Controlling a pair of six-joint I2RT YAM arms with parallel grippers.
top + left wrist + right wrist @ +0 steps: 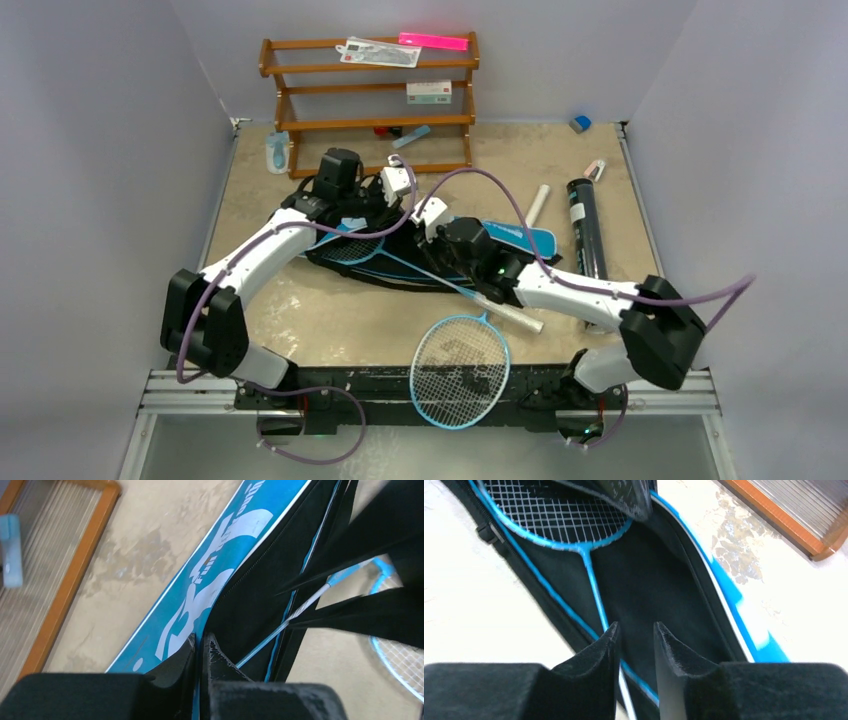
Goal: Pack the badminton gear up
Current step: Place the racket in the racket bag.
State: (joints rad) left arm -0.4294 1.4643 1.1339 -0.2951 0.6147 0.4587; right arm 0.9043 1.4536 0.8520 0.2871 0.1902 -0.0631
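Two light-blue rackets can be counted, along with one blue bag [520,240] and one black tube [586,225]. The bag lies open across the middle of the surface [300,320]. The first racket [352,250] has its strung head inside the bag's black lining, and its shaft runs out towards the right arm. The second racket [460,372] lies partly under the bag, its head at the near edge between the two arm bases. The tube lies on its side just to the right of the bag, and a small pale object [595,170] by its far end is too small to identify. The left end effector [202,641] is clenched on the bag's zipped edge (the blue lettered panel sits just beside its fingers). The right end effector [636,630] is released, jaws apart with nothing between them. It hangs over the open bag, with the first racket's shaft passing just beneath its left finger. One wooden rack [370,90] stands at the back
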